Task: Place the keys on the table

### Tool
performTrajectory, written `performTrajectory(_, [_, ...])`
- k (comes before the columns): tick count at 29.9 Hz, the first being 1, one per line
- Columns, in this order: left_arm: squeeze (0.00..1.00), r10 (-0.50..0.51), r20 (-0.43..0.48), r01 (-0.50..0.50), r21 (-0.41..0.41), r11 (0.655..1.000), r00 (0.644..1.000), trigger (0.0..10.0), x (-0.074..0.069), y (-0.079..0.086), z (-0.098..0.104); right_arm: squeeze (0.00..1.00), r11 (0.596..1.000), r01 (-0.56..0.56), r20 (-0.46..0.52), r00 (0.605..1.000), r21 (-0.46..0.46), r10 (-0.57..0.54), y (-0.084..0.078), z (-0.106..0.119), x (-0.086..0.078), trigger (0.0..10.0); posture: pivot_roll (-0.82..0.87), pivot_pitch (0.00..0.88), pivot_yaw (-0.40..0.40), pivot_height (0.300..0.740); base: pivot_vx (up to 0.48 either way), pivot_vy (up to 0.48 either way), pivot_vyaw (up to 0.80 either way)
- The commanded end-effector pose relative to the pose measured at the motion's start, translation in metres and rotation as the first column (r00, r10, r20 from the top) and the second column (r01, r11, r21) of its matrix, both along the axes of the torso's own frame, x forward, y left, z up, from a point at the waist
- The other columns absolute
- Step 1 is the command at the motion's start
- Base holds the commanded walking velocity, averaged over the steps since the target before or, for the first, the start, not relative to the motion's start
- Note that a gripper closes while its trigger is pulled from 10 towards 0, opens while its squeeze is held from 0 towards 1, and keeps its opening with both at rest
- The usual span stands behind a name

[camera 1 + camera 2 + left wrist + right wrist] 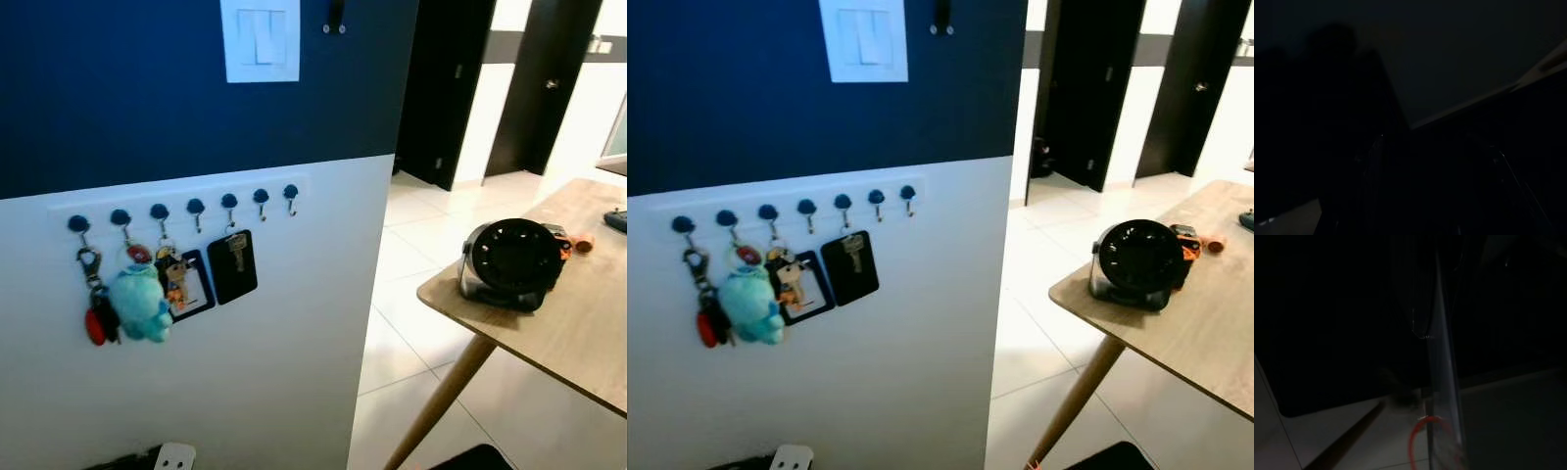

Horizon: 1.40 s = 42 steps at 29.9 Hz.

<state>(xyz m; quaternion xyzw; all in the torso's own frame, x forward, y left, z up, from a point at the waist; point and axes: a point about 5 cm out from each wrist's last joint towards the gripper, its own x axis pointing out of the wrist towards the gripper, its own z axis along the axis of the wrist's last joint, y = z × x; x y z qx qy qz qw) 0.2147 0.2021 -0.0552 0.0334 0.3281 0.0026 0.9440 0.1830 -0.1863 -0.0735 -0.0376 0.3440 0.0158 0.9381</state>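
Seven hooks (195, 207) on the wall rail; four carry items, three are bare. Hanging: one teal plush (139, 304), one red fob (94, 327), two black card holders (232, 265). One wooden table (578, 333), one black round device (513, 262), one light switch plate (260, 39).

The wrist views are very dark: the left wrist view gives faint black finger outlines, the right a thin red cable loop (1422, 440) (little else discernible).

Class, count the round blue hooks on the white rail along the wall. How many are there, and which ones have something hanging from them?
7 hooks in one row on the rail. The leftmost three and the fifth carry keys and tags; the fourth and the last two on the right hang bare.
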Motion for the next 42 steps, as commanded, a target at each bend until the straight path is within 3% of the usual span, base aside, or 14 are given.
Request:
performTrajectory(1, [0.0,0.009,-0.001,-0.009,-0.015,1.0,1.0,10.0,-0.0034,-0.0015,-0.0021,0.0,1.0,-0.003,-0.004,1.0,0.005,0.003,0.0019,-0.0007,-0.0005,10.0,0.05,0.008,0.011,0.74,0.0,0.0,0.0])
performTrajectory(17, [0.0,-0.018,0.014,0.018,-0.027,0.999,1.0,10.0,-0.0006,-0.0049,-0.0004,0.0,1.0,-0.001,-0.01,1.0,0.003,0.001,0.0003,-0.0007,-0.0001,10.0,0.05,0.01,0.01,0.74,0.0,0.0,0.0])
performTrajectory(23, [0.0,-0.038,0.008,0.038,-0.022,0.999,0.999,10.0,-0.0016,-0.0066,-0.0012,0.0,1.0,0.005,-0.012,1.0,0.003,-0.005,-0.0006,-0.0008,-0.0002,10.0,0.05,0.018,0.01,0.74,0.0,-0.474,0.0])
performTrajectory(42, [0.0,-0.022,-0.003,0.022,-0.03,0.999,1.0,10.0,-0.0024,-0.0061,-0.0022,0.0,1.0,0.009,-0.019,1.0,0.007,-0.009,-0.001,-0.0009,0.0004,10.0,0.05,0.029,0.008,0.74,0.0,0.0,0.0])
